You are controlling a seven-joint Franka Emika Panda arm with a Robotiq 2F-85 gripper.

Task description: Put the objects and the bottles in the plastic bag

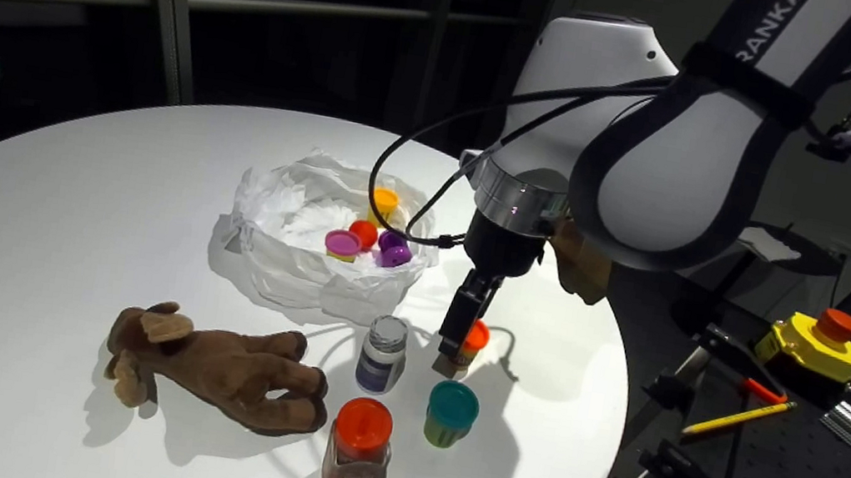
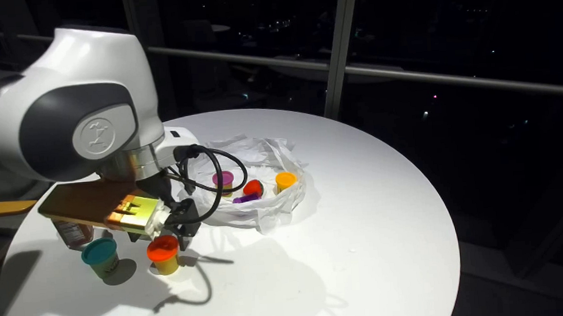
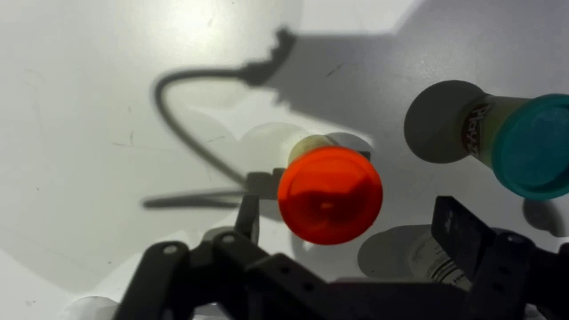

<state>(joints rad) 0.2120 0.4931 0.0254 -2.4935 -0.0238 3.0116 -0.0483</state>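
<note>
My gripper [image 3: 346,204] hangs open over the table, its two fingers apart on either side of an orange-red-lidded cup [image 3: 330,195] without gripping it. A teal-lidded cup [image 1: 452,412] stands close by. The pale bottle [image 1: 381,355] is upright, partly covered by a finger in the wrist view. Nearer the camera stands the brown bottle [image 1: 357,461] with a red-orange cap. A brown plush toy [image 1: 229,370] lies on its side. The whitish plastic bag [image 1: 264,249] is spread open, holding a yellow-lidded cup [image 2: 286,180], a pink-lidded cup [image 2: 223,179], a red round piece and purple pieces.
The arm's loose black cable [image 2: 219,181] loops out near the bag's rim. All of this sits on a round white table [image 2: 374,230] beside dark windows. Off the table are a yellow box with a red button [image 1: 815,344] and a pencil [image 1: 739,418].
</note>
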